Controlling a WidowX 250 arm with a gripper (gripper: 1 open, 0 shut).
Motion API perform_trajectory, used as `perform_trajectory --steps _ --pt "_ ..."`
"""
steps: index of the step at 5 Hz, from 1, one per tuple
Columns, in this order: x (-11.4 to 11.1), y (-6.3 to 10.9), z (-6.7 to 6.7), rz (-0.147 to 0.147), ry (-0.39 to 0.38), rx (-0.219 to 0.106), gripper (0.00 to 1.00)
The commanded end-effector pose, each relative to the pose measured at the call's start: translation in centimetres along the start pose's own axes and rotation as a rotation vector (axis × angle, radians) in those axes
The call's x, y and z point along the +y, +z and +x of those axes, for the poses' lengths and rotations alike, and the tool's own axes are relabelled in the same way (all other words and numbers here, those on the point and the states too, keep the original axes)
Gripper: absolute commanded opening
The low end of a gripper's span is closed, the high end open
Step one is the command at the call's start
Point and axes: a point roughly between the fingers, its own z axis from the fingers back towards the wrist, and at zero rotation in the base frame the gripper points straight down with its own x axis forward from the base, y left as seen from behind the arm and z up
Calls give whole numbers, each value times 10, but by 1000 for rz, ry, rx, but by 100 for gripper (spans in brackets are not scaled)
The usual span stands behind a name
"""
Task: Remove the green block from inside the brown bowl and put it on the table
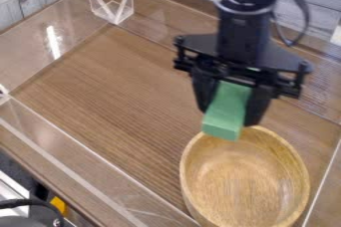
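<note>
My black gripper (229, 94) was closed on the flat green rectangular block (226, 110). I held it above the round tan wooden bowl (245, 179).

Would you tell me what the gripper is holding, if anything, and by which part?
The gripper holds the green block by its upper end, with the lower end hanging free.

The bowl (245, 186) is seen as light tan wood or bamboo, smooth-looking with a soft sheen. Streaked brown wood grain is shown on the tabletop (114, 97). The walls (83, 156) are formed of clear, glossy plastic. A plain matt surface is presented by the green block (225, 111).
</note>
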Motion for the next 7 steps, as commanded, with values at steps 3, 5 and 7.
perform_trajectory --steps 3,5,7 --pt "28 -33 7 48 -66 -35 0" --pt "31 -47 11 85 -161 -28 0" --pt "33 -56 19 104 -140 -35 0"
